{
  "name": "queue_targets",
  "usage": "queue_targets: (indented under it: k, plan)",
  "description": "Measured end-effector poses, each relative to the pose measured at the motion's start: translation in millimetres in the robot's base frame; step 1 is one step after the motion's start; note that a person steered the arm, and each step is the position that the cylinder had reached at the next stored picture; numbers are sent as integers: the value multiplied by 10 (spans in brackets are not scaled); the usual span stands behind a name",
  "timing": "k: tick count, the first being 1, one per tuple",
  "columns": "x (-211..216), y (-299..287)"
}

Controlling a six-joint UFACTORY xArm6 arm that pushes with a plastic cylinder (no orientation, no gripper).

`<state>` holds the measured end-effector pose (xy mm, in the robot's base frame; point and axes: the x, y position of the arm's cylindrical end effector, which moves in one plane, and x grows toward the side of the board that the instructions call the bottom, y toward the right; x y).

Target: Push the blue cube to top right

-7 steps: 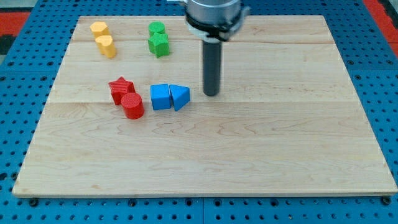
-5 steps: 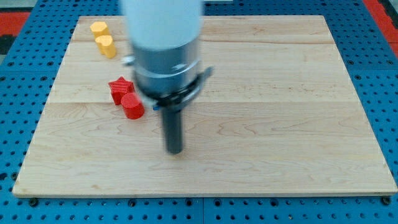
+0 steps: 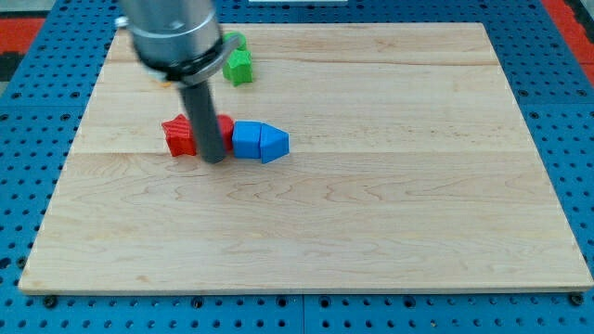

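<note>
A: Rod position?

B: My tip [image 3: 214, 160] on the wooden board [image 3: 418, 213], left of centre, just beside the blue cube [image 3: 246, 140] on the cube's left. No jaws on this rig, just the plain rod.

A: Cube neighbours?

B: Blue wedge-shaped block [image 3: 274, 144] touching its right side. Red blocks behind the rod: red star [image 3: 177, 134] at the view's left, another red block [image 3: 225, 125], shape unclear, mostly hidden.

A: Elsewhere?

B: Green block [image 3: 238, 67] near the view's top, second green block [image 3: 236, 41] above it, partly covered by the arm housing [image 3: 174, 37]. Cube sits well short of the top right corner.
</note>
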<state>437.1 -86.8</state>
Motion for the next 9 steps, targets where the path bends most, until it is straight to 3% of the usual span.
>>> queue_targets:
  k: [2,3,5,6,9]
  plan:
    - [-431,942]
    - [-854,1049]
    - [-1236,958]
    - [-1507,1320]
    - [-1756,2286]
